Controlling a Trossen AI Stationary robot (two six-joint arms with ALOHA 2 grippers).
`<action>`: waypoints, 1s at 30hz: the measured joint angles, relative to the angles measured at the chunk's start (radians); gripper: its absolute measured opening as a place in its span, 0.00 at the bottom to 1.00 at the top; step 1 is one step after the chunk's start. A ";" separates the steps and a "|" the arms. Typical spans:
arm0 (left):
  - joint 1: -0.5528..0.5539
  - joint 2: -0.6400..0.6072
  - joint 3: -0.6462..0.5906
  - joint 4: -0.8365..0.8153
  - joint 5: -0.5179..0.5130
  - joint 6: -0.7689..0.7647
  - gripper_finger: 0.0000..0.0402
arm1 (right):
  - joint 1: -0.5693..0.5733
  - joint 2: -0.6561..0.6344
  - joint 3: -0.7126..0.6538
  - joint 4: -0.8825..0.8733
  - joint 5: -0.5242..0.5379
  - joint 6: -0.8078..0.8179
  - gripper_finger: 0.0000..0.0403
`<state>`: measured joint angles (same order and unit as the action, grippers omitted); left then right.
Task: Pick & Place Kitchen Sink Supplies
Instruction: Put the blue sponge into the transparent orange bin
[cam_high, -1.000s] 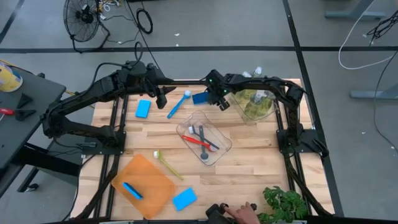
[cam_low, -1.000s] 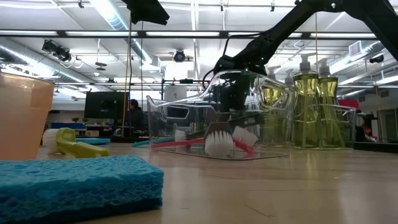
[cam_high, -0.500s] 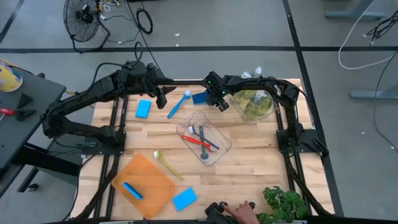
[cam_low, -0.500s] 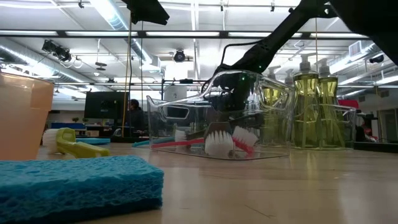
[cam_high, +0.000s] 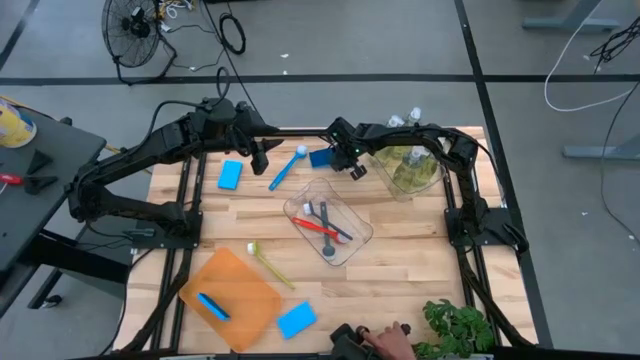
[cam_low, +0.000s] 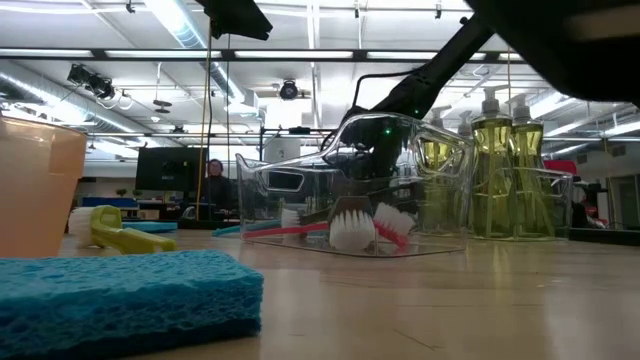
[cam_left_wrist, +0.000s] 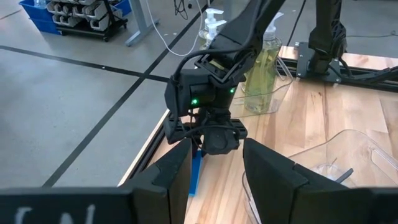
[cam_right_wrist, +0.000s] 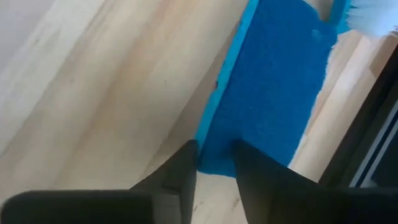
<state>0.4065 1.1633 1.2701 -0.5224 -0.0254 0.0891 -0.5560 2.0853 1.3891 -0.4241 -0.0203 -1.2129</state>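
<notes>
Overhead view first: right gripper (cam_high: 340, 158) has come down from its place of a second ago to the table and now sits over the blue sponge (cam_high: 322, 157) lying there, beside the blue brush (cam_high: 288, 166); left gripper (cam_high: 258, 158) hangs near another sponge (cam_high: 230, 175), waiting, its fingers standing apart with nothing between them; red and grey brushes lie in the clear tub (cam_high: 328, 222), soap bottles (cam_high: 412, 160) stand in a second tub at the far right, a green brush (cam_high: 268, 264) and a third sponge (cam_high: 297, 320) lie near the orange tray (cam_high: 236, 296). Table-level view: the right arm has sunk lower behind the tub (cam_low: 340, 190). Left wrist view: the right gripper (cam_left_wrist: 214, 140) is down at the table's edge, the sponge (cam_left_wrist: 195, 171) just under it. Right wrist view: the fingers (cam_right_wrist: 180, 169) have narrowed and pinch one edge of the sponge (cam_right_wrist: 273, 87), which lies flat on the wood; the grasp looks just made, so lifting is likely next.
</notes>
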 joint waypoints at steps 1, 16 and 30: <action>0.000 0.000 0.000 0.000 0.000 0.000 0.38 | 0.000 0.000 0.000 0.000 0.005 0.000 0.22; 0.000 0.000 0.000 0.000 0.000 0.001 0.38 | 0.002 -0.001 -0.001 -0.005 0.074 0.000 0.01; 0.000 0.000 0.000 0.004 0.000 0.002 0.38 | 0.001 -0.182 -0.003 0.022 0.077 0.120 0.00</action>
<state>0.4065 1.1633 1.2701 -0.5180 -0.0254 0.0906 -0.5549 1.9030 1.3857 -0.4018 0.0563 -1.0931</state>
